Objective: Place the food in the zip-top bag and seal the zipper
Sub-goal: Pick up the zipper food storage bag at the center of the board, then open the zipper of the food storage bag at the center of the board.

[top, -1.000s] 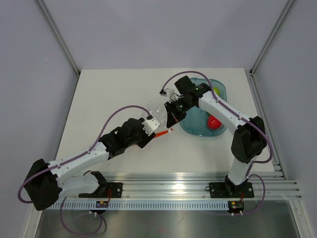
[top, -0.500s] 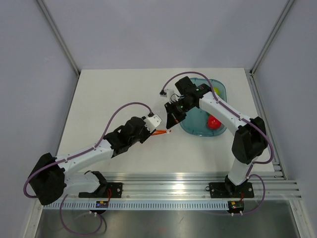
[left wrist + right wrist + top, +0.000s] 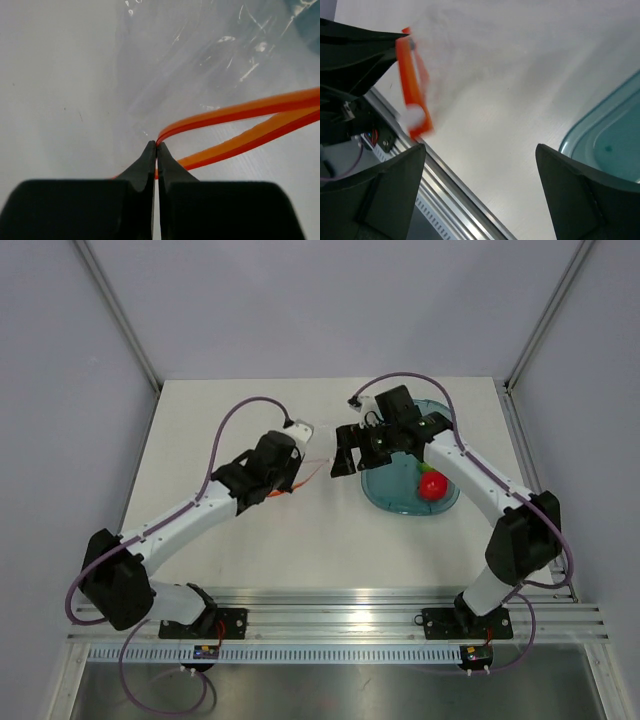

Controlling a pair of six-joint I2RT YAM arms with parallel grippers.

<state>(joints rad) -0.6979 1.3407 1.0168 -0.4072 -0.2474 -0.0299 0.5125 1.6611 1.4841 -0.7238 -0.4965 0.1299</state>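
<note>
My left gripper [image 3: 288, 483] is shut partway along the orange-red zipper [image 3: 312, 473], left of the table's middle. In the left wrist view the black jaws [image 3: 157, 146] pinch one strip of the zipper [image 3: 240, 112], and the other passes behind them. The clear, crinkly zip-top bag [image 3: 200, 60] spreads out behind the zipper. My right gripper [image 3: 343, 462] stands open just right of the bag with nothing between its fingers [image 3: 395, 180]. A red fruit [image 3: 432, 487] lies in the teal tray [image 3: 385, 495]. The zipper [image 3: 410, 80] shows blurred in the right wrist view.
The teal oval tray [image 3: 605, 140] sits at the right of the table under my right forearm. An aluminium rail [image 3: 340, 615] runs along the near edge, with both arm bases on it. Grey walls enclose the table on three sides.
My left gripper has moved towards the far side and shut on the zipper. My right gripper has let go of the bag, opened wide and drawn back.
</note>
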